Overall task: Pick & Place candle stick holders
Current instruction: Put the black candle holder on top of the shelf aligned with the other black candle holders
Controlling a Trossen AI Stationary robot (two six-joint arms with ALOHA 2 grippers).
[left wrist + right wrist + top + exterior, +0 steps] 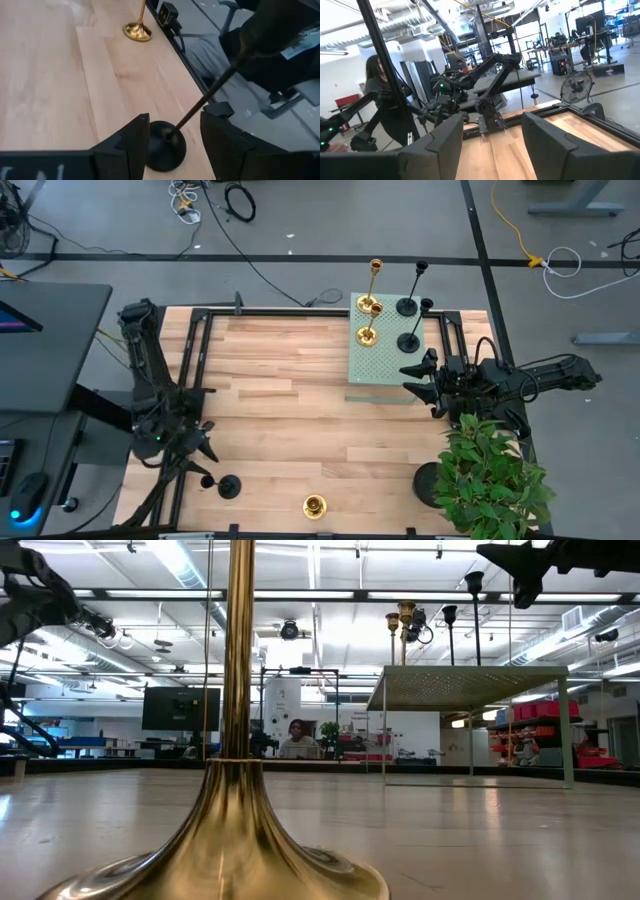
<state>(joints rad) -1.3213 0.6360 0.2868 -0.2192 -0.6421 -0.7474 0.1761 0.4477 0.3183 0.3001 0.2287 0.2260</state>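
A black candle stick holder [228, 486] stands on its round base on the wood table near the front left. My left gripper [208, 452] hangs open just above and left of it. In the left wrist view its base [165, 146] and thin stem show between my open fingers [175, 117], and I see no touch. A gold holder [314, 506] stands at the front edge. Two gold holders [367, 335] and two black ones [409, 340] stand on a green perforated stand [385, 365]. My right gripper [425, 387] waits open at the stand's near right corner.
A leafy plant [488, 475] in a black round pot [430, 485] stands at the front right. A black frame [200, 330] runs around the table. The gold holder [235, 740] fills the low view's foreground. People show in the room beyond the table [380, 95].
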